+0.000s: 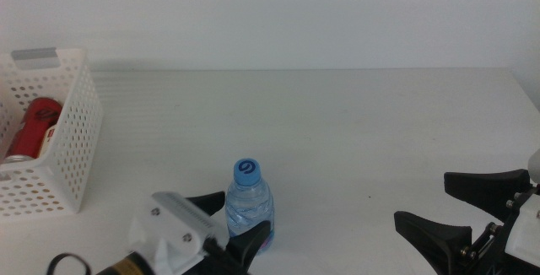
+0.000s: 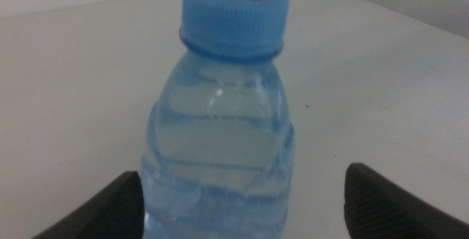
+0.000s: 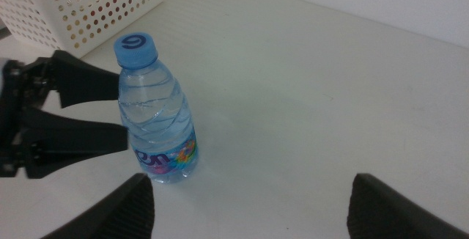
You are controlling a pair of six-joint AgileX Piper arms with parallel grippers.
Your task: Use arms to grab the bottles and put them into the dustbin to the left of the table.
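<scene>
One small water bottle (image 1: 250, 205) with a blue cap stands upright on the white table (image 1: 337, 132), near the 6 o'clock edge of the middle view. My left claw (image 1: 239, 223) is right there with it. My two dark fingers are spread wide, with the bottle just beyond their tips. I cannot tell if they touch it. In my left wrist view the bottle (image 2: 220, 129) is very close and fills the middle, with a dark fingertip (image 2: 106, 213) low on one side and another fingertip low on the other side. I am not squeezing it.

My right claw (image 1: 460, 212) waits at about 4 o'clock in the middle view, well apart from the bottle. Its fingers are spread open too, and it holds nothing. From my right wrist view I can see the bottle (image 3: 155, 114) standing just beyond the fingertips of my left claw (image 3: 110, 111).

The white dustbin (image 1: 72, 140) with round holes sits at about 9 o'clock in the middle view, on the left side of the table. A red can (image 1: 34, 127) lies inside it. The bottle is outside the dustbin, off toward its 4 o'clock.
</scene>
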